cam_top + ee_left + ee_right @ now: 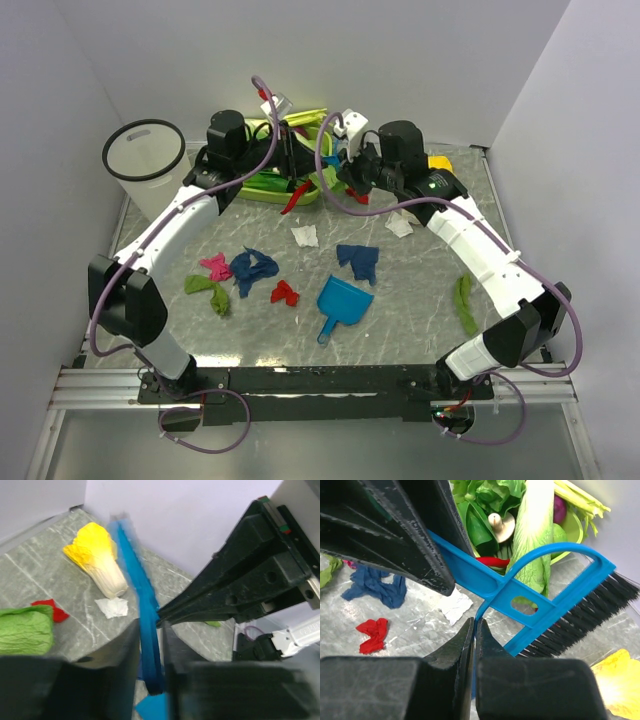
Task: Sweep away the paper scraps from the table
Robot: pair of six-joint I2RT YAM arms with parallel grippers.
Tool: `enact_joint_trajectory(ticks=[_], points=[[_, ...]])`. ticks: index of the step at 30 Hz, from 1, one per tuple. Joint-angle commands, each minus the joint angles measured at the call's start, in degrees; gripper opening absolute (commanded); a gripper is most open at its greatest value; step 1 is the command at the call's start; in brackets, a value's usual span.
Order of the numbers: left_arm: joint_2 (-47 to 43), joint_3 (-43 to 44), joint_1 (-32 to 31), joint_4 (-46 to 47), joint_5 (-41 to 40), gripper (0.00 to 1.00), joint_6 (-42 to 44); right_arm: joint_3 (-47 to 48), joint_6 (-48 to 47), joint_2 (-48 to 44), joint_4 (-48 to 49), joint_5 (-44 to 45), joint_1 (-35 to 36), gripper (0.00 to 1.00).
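Observation:
Paper scraps lie across the table (420, 300): dark blue ones (253, 268) (358, 260), red (285, 291), pink (215, 265), green (210, 292) (464, 303), white (304, 235) (399, 226). Both grippers meet at the back over a blue hand brush (545, 610) with black bristles. My right gripper (475, 625) is shut on the brush's thin curved loop. My left gripper (150, 650) has its fingers pressed on both sides of the straight blue handle (135, 575). A white scrap (454, 605), a red one (372, 632) and a dark blue one (375, 585) lie below the brush.
A light-blue dustpan (343, 303) lies mid-table, handle toward the front. A lime-green tray (300, 190) of vegetables stands at the back, a white bin (150, 165) at the back left. A yellow-white cabbage (100, 560) lies near the back wall. White walls close in the sides.

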Motion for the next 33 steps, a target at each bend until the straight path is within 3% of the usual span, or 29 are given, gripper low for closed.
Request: enact_joint_trajectory(ticks=[1,2,3,4,7,10,19,26,33], points=[[0.4,2.8,-0.3,2.8,0.9,0.15,0.2,2.8,0.4,0.9,0.6,-1.9,1.1,0.00],[0.3,2.8,-0.3,2.7,0.8,0.07,0.7,2.8,0.1,1.0,0.4,-2.4,1.2,0.03],[0.2,2.8,-0.3,2.1,0.1,0.01,1.0,3.1,-0.3,1.1,-0.5,-2.8,1.2,0.13],[0.1,2.9,-0.3,1.5,-0.2,0.01,1.5,3.0,-0.4,0.7,-0.7,-3.4,1.0,0.34],[-0.2,4.4,-0.2,-3.6,-1.8,0.01,5.9,1.9,-1.0,-1.9,-0.8,-3.3,0.7,0.66],[-1.8,3.9,0.5,-6.9,-3.1,0.01,9.5,-0.3,-1.4,-5.0,-1.9,-4.0,0.0,0.75],[-5.6,-2.4,1.4,-10.2,-2.8,0.01,13.2,-5.4,-0.1,-10.7,-4.3,-7.3,-3.2,0.76],[-4.9,1.2,1.4,-22.7,0.7,0.01,24.8,0.0,-2.5,-8.2,-5.1,-9.8,-6.9,0.76],[-6.3,0.4,1.3,-23.3,1.4,0.01,26.6,2.5,-3.4,-5.6,-6.7,-13.8,-8.1,0.77]])
